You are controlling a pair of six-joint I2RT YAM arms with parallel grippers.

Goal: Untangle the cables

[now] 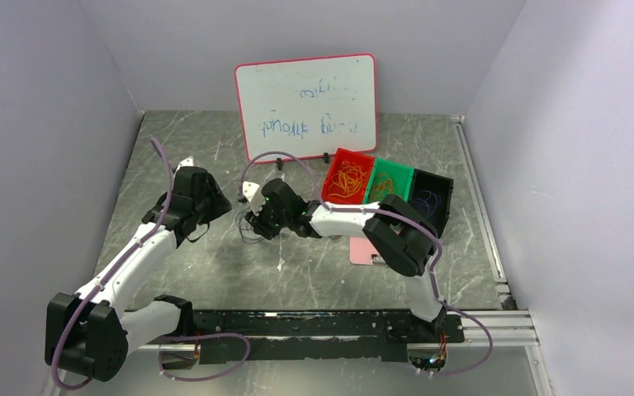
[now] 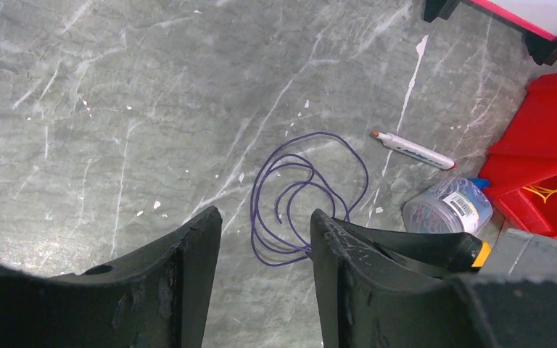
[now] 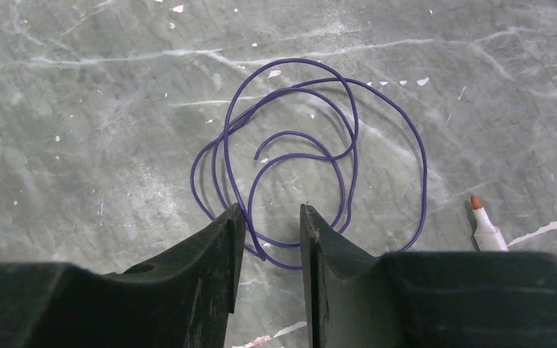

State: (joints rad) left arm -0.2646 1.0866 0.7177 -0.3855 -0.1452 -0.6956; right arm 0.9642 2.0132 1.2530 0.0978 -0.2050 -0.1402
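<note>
The right pincer (image 3: 272, 217) hangs low over the grey marbled tabletop (image 3: 80, 109). Its two black fingers are a little apart and pinch nothing. The nearest bends of the thin purple cable (image 3: 294, 133) lie right between them, and its other loops lie flat just ahead. The left pincer (image 2: 265, 221) is farther off, open and empty. The right arm looks best placed to grab.

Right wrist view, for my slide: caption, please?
Right gripper straddling a loosely coiled purple cable on the grey table.

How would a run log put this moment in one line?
left gripper: open, empty | right gripper: open, over purple cable | cable: loose loops, not gripped
</note>
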